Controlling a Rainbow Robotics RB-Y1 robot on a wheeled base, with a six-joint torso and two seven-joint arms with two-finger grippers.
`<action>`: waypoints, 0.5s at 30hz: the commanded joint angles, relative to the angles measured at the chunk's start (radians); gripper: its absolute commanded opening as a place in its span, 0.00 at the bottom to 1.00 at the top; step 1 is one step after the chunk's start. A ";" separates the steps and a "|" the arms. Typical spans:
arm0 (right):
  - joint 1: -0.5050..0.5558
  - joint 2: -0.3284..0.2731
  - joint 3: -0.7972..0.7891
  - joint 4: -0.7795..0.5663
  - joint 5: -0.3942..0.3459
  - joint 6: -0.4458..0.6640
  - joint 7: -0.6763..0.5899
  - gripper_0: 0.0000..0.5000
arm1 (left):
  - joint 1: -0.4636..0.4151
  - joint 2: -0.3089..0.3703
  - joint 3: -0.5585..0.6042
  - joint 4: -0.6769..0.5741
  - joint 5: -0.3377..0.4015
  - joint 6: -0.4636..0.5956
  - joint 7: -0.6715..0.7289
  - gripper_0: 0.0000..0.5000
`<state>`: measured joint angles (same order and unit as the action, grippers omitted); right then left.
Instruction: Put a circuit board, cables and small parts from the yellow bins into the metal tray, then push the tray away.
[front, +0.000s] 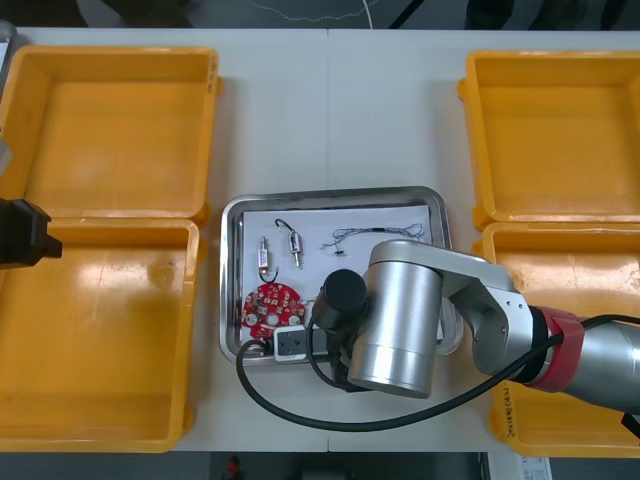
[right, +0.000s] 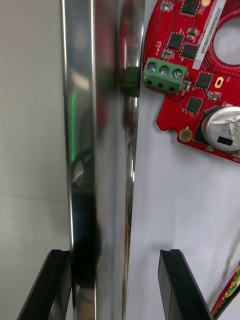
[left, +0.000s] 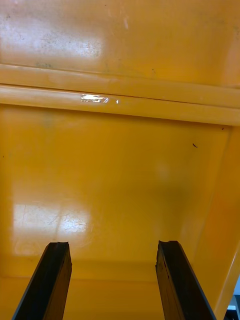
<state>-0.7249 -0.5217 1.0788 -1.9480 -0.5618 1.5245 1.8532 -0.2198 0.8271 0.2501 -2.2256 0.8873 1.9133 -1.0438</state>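
The metal tray (front: 232, 290) stands between the bins, white inside. In it lie a round red circuit board (front: 269, 308), two small metal parts (front: 265, 252) and a twisted blue and white cable (front: 370, 238). My right arm (front: 400, 320) reaches over the tray's near part. In the right wrist view my right gripper (right: 117, 285) is open astride the tray's shiny rim (right: 82, 150): one finger over the table, the other inside. The circuit board (right: 187, 75) lies beyond the inner finger, with a bit of red and yellow cable (right: 230, 295) beside it. My left gripper (left: 115, 282) hangs open over a yellow bin's floor (left: 110, 190).
Two yellow bins (front: 110, 130) (front: 95, 340) stand left of the tray and two (front: 555, 135) (front: 560, 270) to the right, their visible floors bare. My left arm (front: 22, 235) is parked at the left edge. Bare table (front: 330, 110) stretches beyond the tray's far side.
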 joint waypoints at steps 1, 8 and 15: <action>-0.027 0.029 0.020 -0.008 0.008 -0.003 0.012 1.00 | 0.019 0.043 0.031 -0.031 0.007 0.007 -0.079 1.00; -0.028 0.038 0.020 -0.009 0.014 0.008 0.006 0.69 | 0.019 0.043 0.031 -0.031 0.007 0.007 -0.079 1.00; -0.027 0.051 0.020 -0.011 0.023 0.014 -0.003 0.00 | 0.019 0.043 0.031 -0.031 0.007 0.007 -0.079 1.00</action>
<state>-0.7255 -0.5008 1.0850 -1.9442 -0.5438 1.5299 1.8531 -0.2198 0.8272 0.2501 -2.2257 0.8873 1.9133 -1.0438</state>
